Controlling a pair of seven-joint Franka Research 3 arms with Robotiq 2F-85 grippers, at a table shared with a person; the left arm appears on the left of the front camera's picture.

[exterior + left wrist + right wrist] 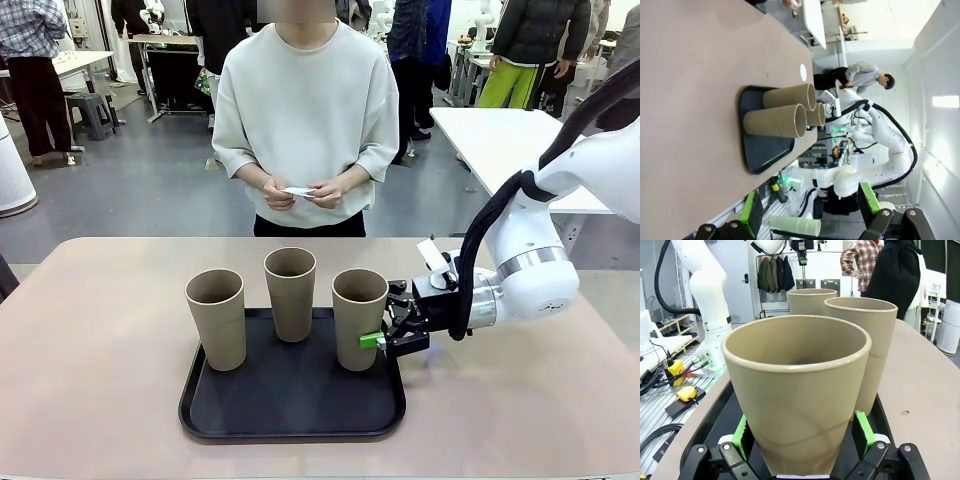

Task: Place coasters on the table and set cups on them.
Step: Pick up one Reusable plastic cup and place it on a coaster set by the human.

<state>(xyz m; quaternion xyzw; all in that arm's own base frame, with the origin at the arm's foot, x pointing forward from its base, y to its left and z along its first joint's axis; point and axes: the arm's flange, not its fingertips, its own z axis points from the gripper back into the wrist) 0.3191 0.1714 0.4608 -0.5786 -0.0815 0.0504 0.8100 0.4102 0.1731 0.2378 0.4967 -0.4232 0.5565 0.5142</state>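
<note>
Three tan cups stand upright on a black tray (pixel 290 412) on the beige table (pixel 100 350): left cup (pixel 217 320), middle cup (pixel 290 295), right cup (pixel 358 320). My right gripper (pixel 377 328) reaches in from the right at the right cup's lower half. In the right wrist view that cup (pixel 797 385) sits between the green pads (pixel 742 436) of the open gripper (pixel 802 436), still resting on the tray. My left gripper (pixel 809 207) is open and holds nothing, well away from the cups (pixel 775 122). The person's hands hold thin white coasters (pixel 298 190) above the far edge.
The person stands at the far side, hands close to the body. Bare tabletop lies left and in front of the tray, and a white round coaster to its right. A white table (pixel 500 140) and other people are in the background.
</note>
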